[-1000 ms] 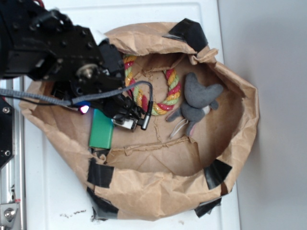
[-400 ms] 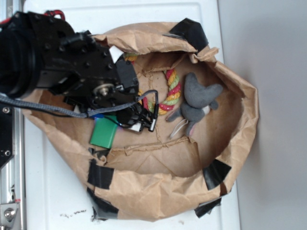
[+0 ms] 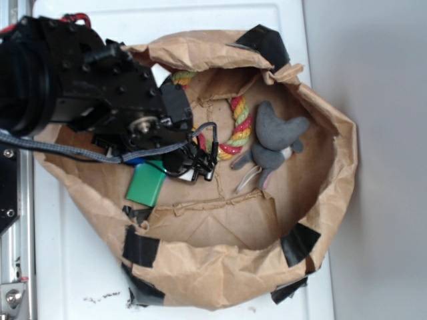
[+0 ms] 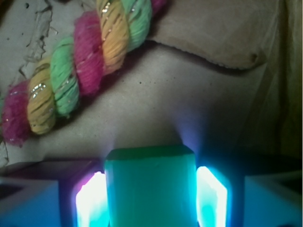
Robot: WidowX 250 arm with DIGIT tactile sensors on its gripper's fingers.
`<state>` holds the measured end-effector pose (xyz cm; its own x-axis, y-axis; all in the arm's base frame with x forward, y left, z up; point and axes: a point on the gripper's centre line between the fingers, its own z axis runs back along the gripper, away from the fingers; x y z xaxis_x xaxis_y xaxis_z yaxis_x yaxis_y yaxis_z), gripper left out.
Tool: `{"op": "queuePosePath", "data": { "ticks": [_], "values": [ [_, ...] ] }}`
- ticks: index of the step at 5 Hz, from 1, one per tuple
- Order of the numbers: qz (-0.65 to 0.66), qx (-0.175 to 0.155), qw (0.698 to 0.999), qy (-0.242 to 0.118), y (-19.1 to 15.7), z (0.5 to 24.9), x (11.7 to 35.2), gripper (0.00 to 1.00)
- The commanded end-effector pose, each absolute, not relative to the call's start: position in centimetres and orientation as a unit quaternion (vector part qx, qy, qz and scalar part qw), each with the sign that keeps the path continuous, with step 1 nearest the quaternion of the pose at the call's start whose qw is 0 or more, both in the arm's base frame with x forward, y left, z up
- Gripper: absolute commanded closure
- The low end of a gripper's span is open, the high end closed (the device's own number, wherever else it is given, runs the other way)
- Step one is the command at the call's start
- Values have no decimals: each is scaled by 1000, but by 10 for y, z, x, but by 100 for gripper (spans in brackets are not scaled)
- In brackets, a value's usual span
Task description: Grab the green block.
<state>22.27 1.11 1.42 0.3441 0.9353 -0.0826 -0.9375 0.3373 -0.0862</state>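
Green block (image 4: 150, 187) sits dead centre between the two lit fingers (image 4: 90, 201) in the wrist view, one pad hard against each long side. Looks like a clamp on the block, jaws apart only by its width; contact not fully provable under the glare. Gripper (image 3: 175, 172) low inside the paper bag (image 3: 220, 267), block (image 3: 145, 186) poking out below-left of the arm, near the bag's left wall. Aligned across the narrow dimension, probably because the long side would not fit the opening. Rope ring (image 4: 71, 75) close ahead of the block, apart from it. Plush toy (image 3: 273, 143) well to the right, clear. Grasp step judged basically made; lift not yet done.
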Motion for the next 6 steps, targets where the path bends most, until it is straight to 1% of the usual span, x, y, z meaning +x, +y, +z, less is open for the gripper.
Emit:
{"op": "queuePosePath", "data": {
  "ticks": [1,2,3,4,5,6],
  "values": [
    [561,-96,822,-15,-6,52,223,100],
    [570,-112,814,-30,-15,76,222,100],
    [577,-105,809,-35,-25,109,224,100],
    [574,-114,809,-55,-26,128,229,100],
    [578,-115,807,-45,-23,134,237,100],
    [570,-115,811,-69,-24,144,239,100]
  ]
}}
